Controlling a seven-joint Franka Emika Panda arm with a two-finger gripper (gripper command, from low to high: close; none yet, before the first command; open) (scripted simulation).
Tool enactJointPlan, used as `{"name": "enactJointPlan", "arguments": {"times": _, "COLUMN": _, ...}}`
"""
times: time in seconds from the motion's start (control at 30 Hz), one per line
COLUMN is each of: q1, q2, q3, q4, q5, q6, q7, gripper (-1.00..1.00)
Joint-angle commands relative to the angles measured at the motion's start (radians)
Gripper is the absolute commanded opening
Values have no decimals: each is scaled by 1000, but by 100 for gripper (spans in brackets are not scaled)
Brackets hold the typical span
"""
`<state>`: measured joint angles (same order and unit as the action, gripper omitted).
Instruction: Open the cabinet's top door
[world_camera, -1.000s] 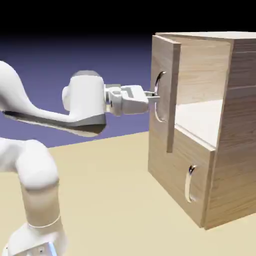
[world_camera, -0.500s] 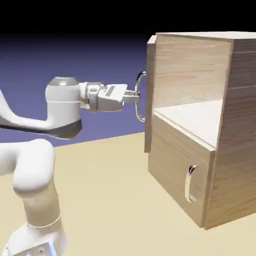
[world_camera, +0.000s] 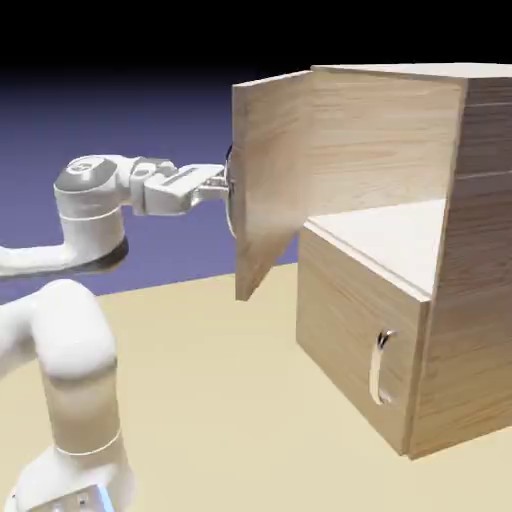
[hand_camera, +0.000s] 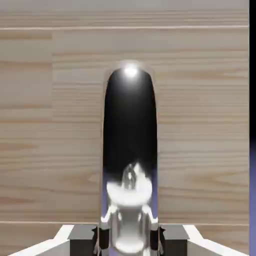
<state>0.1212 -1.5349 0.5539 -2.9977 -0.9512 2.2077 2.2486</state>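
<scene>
Here, the cabinet stands on a tan table against a blue-violet backdrop; beside it, the gripper clamps the swung-out top door's silver handle.

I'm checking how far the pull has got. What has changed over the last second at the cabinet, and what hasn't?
The top door has swung from barely ajar to partway open, its inner face now turned toward the camera and the upper compartment exposed. The gripper, shut on the silver handle throughout, moved toward the picture's left with it. The cabinet itself has not moved, and the lower door stays closed.
</scene>
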Motion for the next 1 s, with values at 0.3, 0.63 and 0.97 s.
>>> {"name": "enactJointPlan", "arguments": {"times": 0.3, "q1": -49, "q2": 109, "q3": 359, "q4": 253, "q5": 308, "q6": -422, "q7": 4, "gripper": -100}}
{"name": "enactJointPlan", "arguments": {"times": 0.63, "q1": -315, "q2": 186, "q3": 594, "q4": 615, "q5": 475, "q6": -767, "q7": -10, "gripper": -100}}
{"name": "enactJointPlan", "arguments": {"times": 0.97, "q1": -609, "q2": 194, "q3": 729, "q4": 977, "q5": 549, "q6": -1051, "q7": -57, "gripper": -100}}
